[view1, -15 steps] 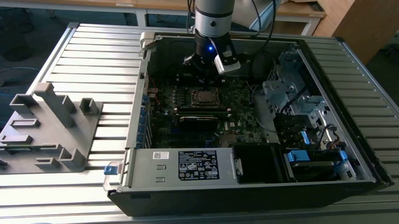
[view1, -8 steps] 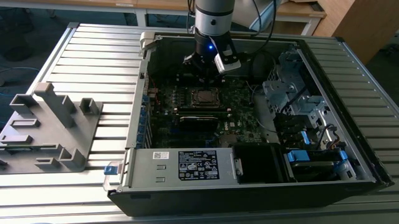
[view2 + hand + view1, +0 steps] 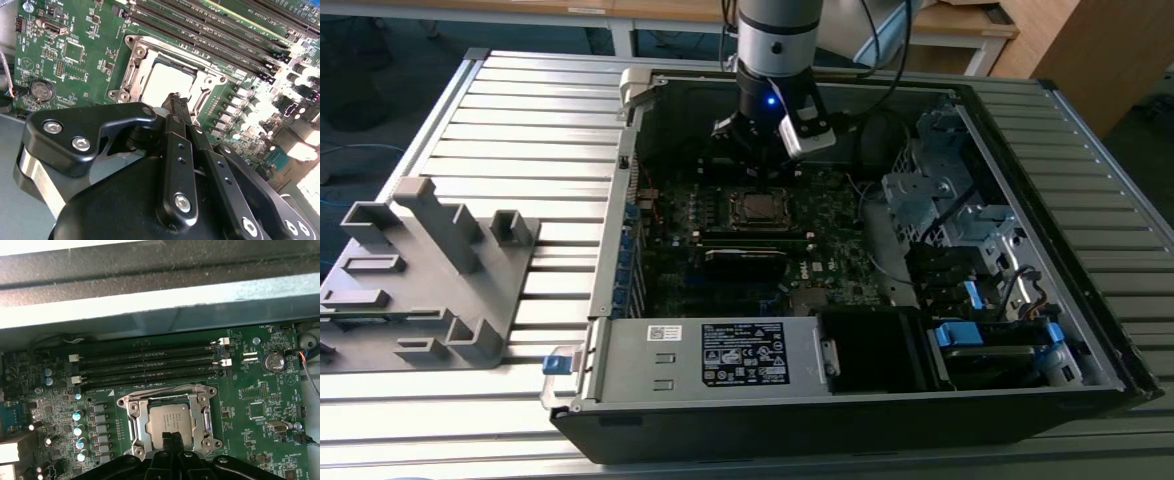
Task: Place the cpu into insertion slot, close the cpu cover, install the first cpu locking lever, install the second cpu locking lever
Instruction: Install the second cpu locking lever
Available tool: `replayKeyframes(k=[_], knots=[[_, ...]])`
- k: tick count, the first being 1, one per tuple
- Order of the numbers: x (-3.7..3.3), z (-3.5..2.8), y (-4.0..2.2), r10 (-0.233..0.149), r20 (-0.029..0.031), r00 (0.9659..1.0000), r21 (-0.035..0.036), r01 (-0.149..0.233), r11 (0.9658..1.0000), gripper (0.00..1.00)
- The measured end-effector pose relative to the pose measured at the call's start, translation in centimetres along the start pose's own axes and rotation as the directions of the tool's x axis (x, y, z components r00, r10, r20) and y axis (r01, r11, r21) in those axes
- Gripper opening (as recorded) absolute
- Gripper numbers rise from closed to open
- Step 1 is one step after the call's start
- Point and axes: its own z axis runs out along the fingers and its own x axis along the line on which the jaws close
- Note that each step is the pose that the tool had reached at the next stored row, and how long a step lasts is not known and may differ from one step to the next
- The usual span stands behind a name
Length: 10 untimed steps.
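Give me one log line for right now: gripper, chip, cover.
gripper: shut, tips at the socket's edge | chip: seated in socket | cover: down around the chip

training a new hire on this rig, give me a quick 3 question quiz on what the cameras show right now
1. True or false: the cpu already lies in the insertion slot, with the cpu cover down around it.
2. Multiple choice: in the first wrist view, the gripper has its fingers A) spread wide, B) together at the cpu's edge, C) clamped on a memory module.
3. Fill in: in the exterior view, the grey metal box with the white label sits at the ____ edge of the computer case.

Key: 1 true; 2 B; 3 near
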Motion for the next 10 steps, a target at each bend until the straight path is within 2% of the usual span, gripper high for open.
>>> replayKeyframes(k=[5,10], knots=[[-0.06,0.02,-0.5,0.0,0.0002,1.0,-0.0002,0.0,1.0,0.1],[-0.17,0.03,-1.33,0.0,0.0001,1.0,-0.0002,0.0,1.0,0.1]])
